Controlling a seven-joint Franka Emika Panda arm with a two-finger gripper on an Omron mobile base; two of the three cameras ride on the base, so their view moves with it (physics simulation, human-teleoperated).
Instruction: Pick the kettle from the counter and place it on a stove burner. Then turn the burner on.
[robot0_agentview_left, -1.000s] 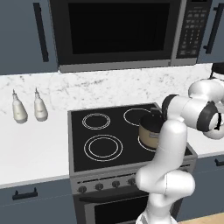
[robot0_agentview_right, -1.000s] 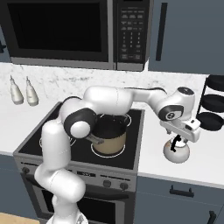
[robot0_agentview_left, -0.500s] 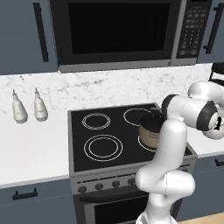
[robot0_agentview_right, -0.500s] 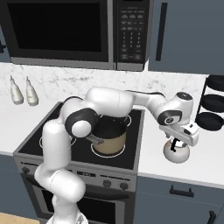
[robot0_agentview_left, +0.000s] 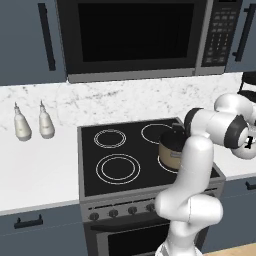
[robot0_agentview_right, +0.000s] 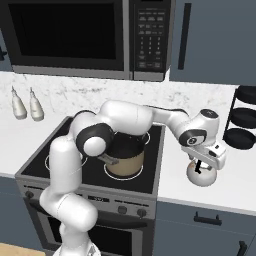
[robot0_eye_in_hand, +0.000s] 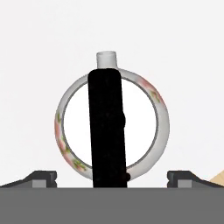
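Observation:
The kettle (robot0_eye_in_hand: 111, 129) sits upright on the white counter (robot0_agentview_right: 235, 170) just right of the cooktop, with its spout away from the hand. In the right base view the kettle (robot0_agentview_right: 201, 175) is right under the hand. My gripper (robot0_eye_in_hand: 112, 177) is open, low over the kettle, with one fingertip (robot0_eye_in_hand: 43, 177) on each side of the black arched handle (robot0_eye_in_hand: 107, 127) and well apart from it. From the right base, the gripper (robot0_agentview_right: 202, 166) hangs at the kettle's top. The large stove burner (robot0_agentview_left: 118, 168) at the cooktop's front left is bare.
A tan pot with a dark lid (robot0_agentview_right: 124, 159) stands on the front right burner, under my arm. Two white bottles (robot0_agentview_left: 32, 124) stand on the left counter. A black rack of plates (robot0_agentview_right: 243, 122) stands at the far right. Stove knobs (robot0_agentview_left: 120, 211) line the front panel.
The hand has sunk a little closer to the kettle. The kettle and pot have not moved.

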